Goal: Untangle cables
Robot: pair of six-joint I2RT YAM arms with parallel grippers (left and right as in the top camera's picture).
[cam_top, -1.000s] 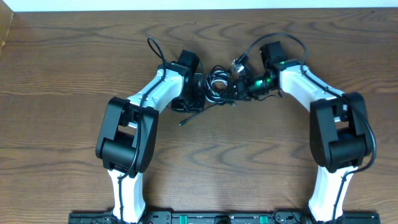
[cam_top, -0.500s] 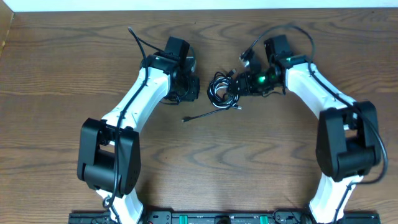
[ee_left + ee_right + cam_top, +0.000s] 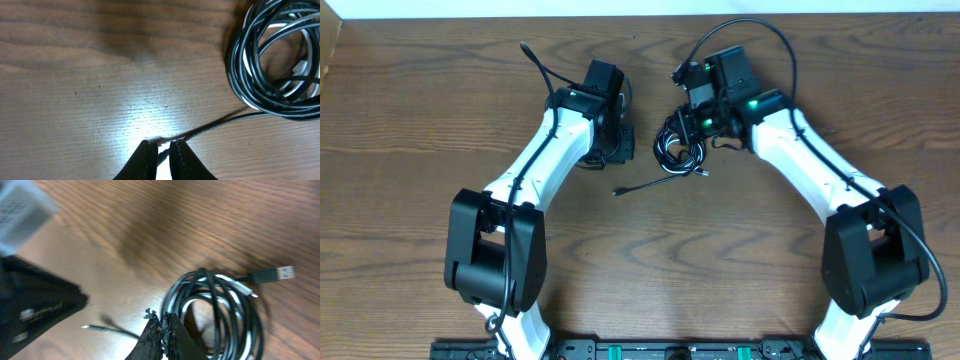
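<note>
Toward far table (image 3: 470, 40) edge, coiled cables (image 3: 678, 148)

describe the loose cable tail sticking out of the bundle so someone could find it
On the wooden table, find the coiled cable bundle between the left arm and the right arm. From its near side one thin black strand runs toward the left arm's side; it is the only stretch lying straight and alone, while the rest is looped.
</note>
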